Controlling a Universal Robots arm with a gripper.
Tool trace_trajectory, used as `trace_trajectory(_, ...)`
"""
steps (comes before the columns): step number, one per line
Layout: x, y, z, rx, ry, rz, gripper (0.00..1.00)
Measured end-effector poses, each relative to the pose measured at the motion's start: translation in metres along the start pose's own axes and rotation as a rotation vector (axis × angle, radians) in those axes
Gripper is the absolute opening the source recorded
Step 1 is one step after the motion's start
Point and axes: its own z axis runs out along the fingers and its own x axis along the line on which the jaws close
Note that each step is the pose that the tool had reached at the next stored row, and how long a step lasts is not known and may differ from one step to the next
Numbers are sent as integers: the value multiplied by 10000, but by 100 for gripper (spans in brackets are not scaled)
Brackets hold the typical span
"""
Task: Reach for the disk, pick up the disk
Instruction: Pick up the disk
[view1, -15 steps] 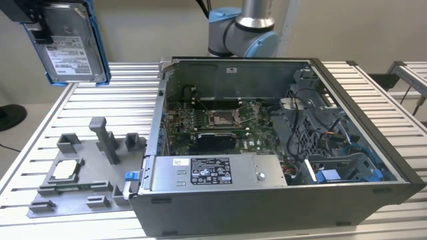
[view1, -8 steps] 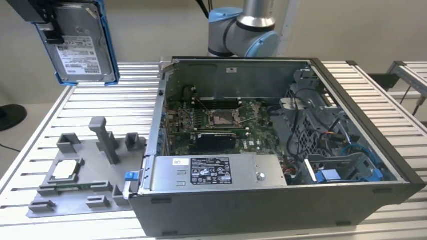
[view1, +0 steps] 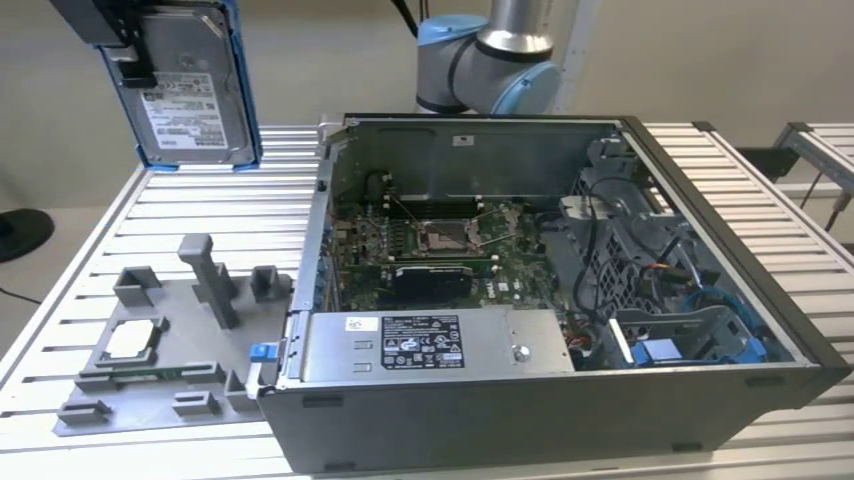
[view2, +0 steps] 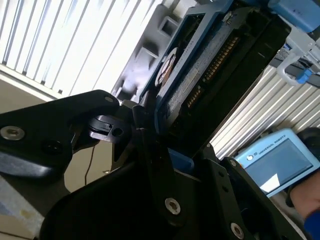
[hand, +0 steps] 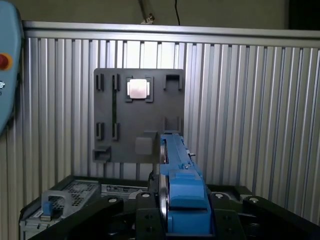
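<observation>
The disk (view1: 194, 90), a silver hard drive with a white label in a blue bracket, hangs upright high above the table at the exterior view's far left. My gripper (view1: 134, 60) is shut on it from above, its black fingers clamping the drive's upper end. In the first wrist view the disk (hand: 177, 185) appears edge-on, its blue bracket running out from between the fingers of the gripper (hand: 175, 212). In the second wrist view the disk (view2: 200, 75) shows its connector edge, gripped in the gripper (view2: 165, 145).
An open computer case (view1: 787, 330) stands on the slatted table (view1: 200, 200), with a grey labelled box (view1: 427, 345) along its front. A grey fixture plate (view1: 200, 385) beside it holds a small square chip (view1: 130, 340). A person's hand holds a blue pendant (view2: 280, 160).
</observation>
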Motion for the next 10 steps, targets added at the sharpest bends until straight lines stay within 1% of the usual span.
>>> trace_trajectory(10, 8, -299, 2, -8, 0, 0, 0)
